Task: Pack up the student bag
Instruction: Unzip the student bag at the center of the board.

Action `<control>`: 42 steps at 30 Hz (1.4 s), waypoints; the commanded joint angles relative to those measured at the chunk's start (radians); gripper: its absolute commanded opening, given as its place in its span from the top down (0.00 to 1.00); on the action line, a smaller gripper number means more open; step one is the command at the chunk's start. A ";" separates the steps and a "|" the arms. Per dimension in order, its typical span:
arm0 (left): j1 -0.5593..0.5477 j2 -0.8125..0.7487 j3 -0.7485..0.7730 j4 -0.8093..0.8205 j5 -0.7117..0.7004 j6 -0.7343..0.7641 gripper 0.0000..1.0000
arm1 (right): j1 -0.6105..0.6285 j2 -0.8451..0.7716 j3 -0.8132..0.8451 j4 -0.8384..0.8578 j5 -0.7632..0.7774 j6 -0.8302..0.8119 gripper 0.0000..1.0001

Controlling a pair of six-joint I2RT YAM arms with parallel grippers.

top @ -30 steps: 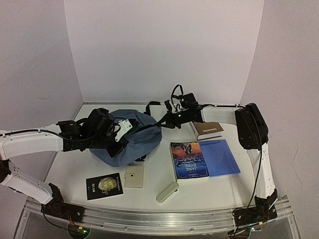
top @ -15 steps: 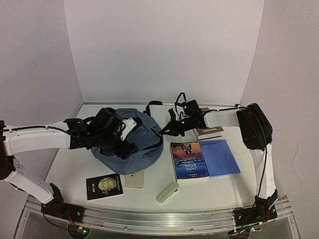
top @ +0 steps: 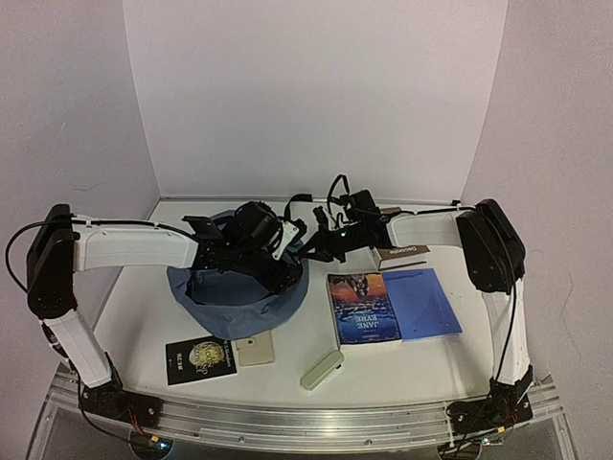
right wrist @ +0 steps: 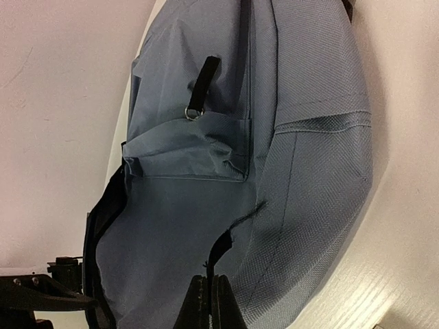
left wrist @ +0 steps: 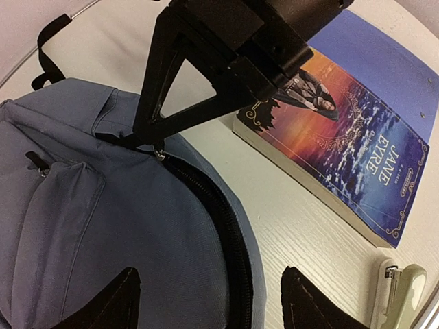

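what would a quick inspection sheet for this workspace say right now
surface: white table, no spills seen
job's things: student bag lying left of centre, nothing seen going in
clutter: Jane Eyre book, blue notebook, brown book, dark booklet, beige card, pale stapler
grippers: left gripper open above the bag, empty; right gripper shut on the bag's zipper line
cables: black loop over the right wrist
surroundings: white walls
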 commanded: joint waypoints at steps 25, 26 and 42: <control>0.076 0.049 0.086 0.011 0.028 -0.076 0.96 | 0.015 -0.082 0.003 0.050 -0.013 0.019 1.00; 0.075 0.025 0.077 0.018 0.036 -0.070 0.99 | 0.015 -0.076 0.005 0.050 -0.006 0.016 1.00; 0.045 -0.277 -0.129 0.044 0.103 0.059 1.00 | 0.006 0.131 0.205 -0.040 0.205 -0.090 1.00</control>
